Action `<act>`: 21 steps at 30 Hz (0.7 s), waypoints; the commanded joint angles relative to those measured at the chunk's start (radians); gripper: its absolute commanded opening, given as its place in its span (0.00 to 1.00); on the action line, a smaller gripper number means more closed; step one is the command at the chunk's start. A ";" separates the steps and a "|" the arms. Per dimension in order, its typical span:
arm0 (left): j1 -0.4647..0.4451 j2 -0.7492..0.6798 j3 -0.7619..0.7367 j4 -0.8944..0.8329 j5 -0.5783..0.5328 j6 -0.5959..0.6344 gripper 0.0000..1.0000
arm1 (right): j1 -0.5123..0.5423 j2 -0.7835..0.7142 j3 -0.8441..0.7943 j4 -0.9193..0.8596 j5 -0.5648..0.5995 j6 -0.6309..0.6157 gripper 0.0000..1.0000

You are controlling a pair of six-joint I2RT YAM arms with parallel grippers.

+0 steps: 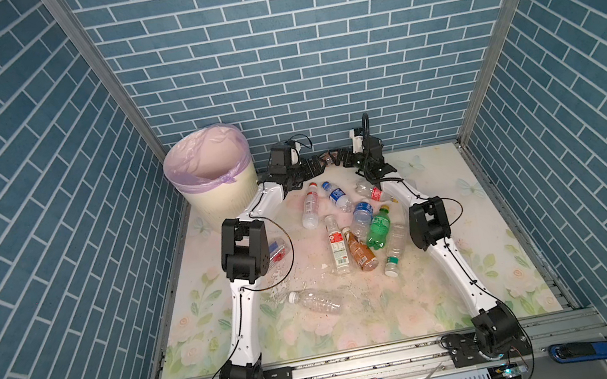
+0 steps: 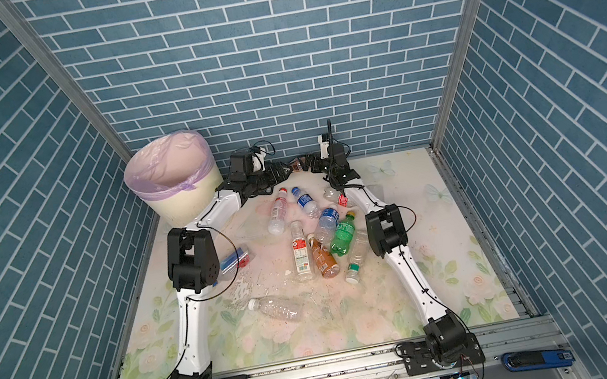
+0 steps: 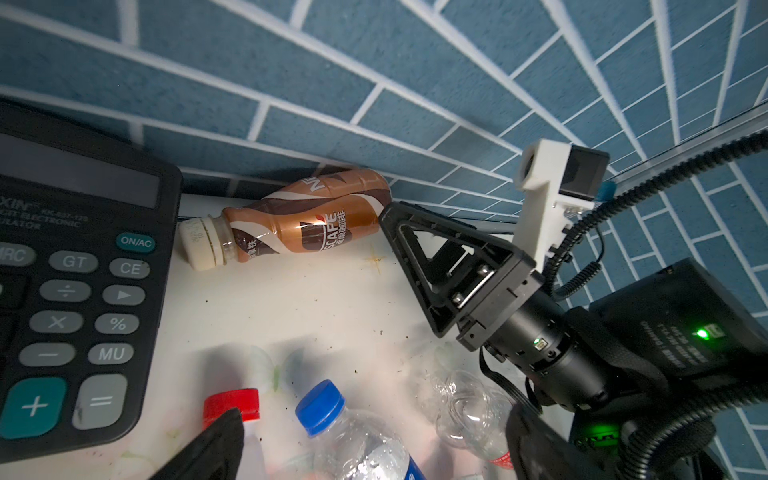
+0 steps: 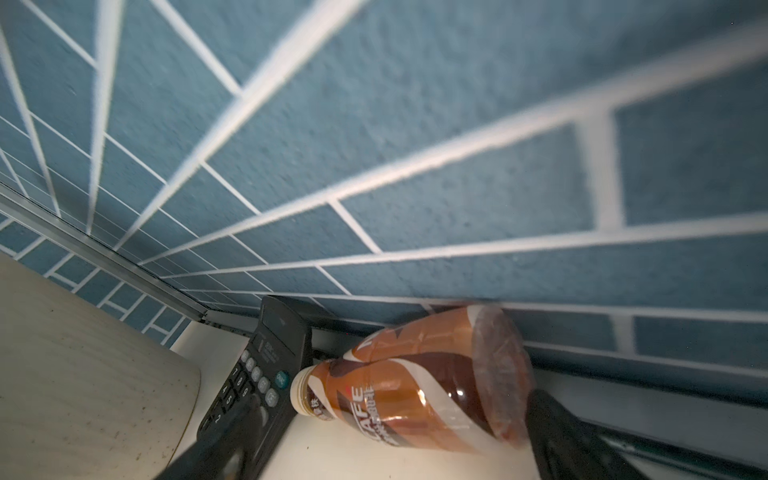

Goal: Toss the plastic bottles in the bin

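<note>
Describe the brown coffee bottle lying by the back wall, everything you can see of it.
The brown coffee bottle lies on its side along the foot of the blue brick wall, its cream cap pointing toward the black calculator close beside. Glossy plastic, waisted body, sleeve swirled in brown, dark brown and white, a deep lengthwise dent visible. The open right gripper sits just off its base end; contact cannot be told.
</note>
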 commanded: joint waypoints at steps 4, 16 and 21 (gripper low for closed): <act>0.007 0.031 0.029 0.003 0.016 0.010 0.99 | 0.014 0.014 0.052 0.062 -0.028 0.026 0.99; 0.014 0.026 0.025 0.002 0.014 0.011 0.99 | 0.031 -0.016 0.027 0.094 -0.065 0.027 0.98; 0.017 0.025 0.025 0.004 0.013 0.011 0.99 | 0.042 -0.043 -0.002 0.105 -0.078 0.031 0.98</act>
